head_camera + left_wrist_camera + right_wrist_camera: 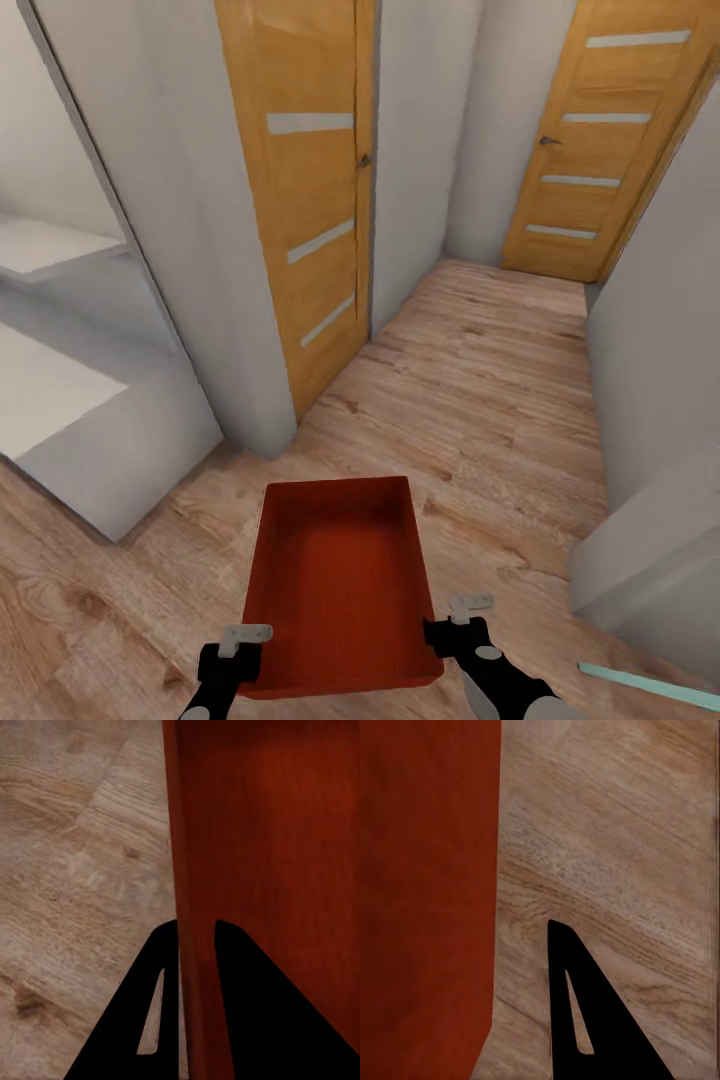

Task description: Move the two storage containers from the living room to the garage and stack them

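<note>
Low in the near centre of the head view, one container (340, 585) is carried above the wood-plank floor (480, 400), long axis pointing away, open side up, nothing seen inside. It is held from both near corners.

Left end effector (236, 652): pinching the container's left wall, as the left wrist view shows, one finger (142, 1020) outside the wall and the other inside, the wall (196, 945) passing between them.

Right end effector (452, 630): set against the right near corner in the head view. One dark finger (585, 1020) is seen in the right wrist view, standing apart from the orange wall (427, 900), with floor between. Whether it is clamped on the rim cannot be told.

Surroundings: a corridor, grey walls either side, a wooden door (310, 190) on the left in the middle distance, a second door (600, 140) at the far right end.

Step judged: transit with the first container; garage not yet reached, concrete floor not in sight.

To be done well:
- Container kept level, both arms moved together so the rim is not twisted.
- Base steered down the corridor's middle; the left wall corner (250, 430) is near and should be given room.
- Right hold to be checked before any turn.
</note>
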`<state>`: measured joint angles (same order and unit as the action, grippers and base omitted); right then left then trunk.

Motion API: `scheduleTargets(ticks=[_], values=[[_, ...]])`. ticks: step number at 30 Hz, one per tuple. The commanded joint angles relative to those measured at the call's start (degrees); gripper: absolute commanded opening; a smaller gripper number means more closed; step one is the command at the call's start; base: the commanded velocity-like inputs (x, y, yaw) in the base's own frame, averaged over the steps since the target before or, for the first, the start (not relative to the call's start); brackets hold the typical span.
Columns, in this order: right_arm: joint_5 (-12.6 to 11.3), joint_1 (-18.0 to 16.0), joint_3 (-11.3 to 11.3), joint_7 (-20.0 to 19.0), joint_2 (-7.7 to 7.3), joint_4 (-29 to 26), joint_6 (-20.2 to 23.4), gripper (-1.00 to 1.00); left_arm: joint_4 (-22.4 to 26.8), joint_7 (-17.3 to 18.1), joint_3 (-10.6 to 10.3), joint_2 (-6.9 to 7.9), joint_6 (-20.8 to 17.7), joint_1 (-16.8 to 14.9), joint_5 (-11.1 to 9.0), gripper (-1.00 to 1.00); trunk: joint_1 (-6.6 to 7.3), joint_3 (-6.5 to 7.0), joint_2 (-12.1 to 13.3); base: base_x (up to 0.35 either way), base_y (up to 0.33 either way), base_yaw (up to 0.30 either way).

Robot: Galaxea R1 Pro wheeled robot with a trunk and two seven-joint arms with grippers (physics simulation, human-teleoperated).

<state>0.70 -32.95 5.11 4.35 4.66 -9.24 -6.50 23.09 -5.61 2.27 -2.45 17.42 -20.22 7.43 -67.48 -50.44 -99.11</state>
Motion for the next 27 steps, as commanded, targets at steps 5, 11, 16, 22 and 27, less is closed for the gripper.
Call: scheduleTargets(ticks=[5,11,16,22,27], values=[[0.3,-0.1,-0.5,0.8,-0.18,0.0,-0.2,-1.0,-0.1,-0.8,0.5,0.07,0.2,0.0,0.1,-1.0,-0.03,-0.04,0.0,0.346,0.0,-0.264],[0.3,-0.1,-0.5,0.8,-0.18,0.0,-0.2,-1.0,-0.1,-0.8,0.5,0.07,0.2,0.0,0.1,-1.0,-0.03,-0.04,0.0,0.346,0.0,-0.264],[0.3,-0.1,-0.5,0.8,-0.18,0.0,-0.2,-1.0,-0.1,-0.8,0.5,0.07,0.2,0.0,0.1,-1.0,-0.03,-0.04,0.0,0.346,0.0,-0.264],[0.3,-0.1,-0.5,0.8,-0.18,0.0,-0.2,-1.0,0.0,-0.8,0.5,0.07,0.2,0.0,0.1,-1.0,-0.03,-0.04,0.0,0.346,0.0,-0.264],[0.3,-0.1,-0.5,0.8,-0.18,0.0,-0.2,-1.0,-0.1,-0.8,0.5,0.07,0.2,0.0,0.1,-1.0,-0.03,-0.04,0.0,0.346,0.0,-0.21]])
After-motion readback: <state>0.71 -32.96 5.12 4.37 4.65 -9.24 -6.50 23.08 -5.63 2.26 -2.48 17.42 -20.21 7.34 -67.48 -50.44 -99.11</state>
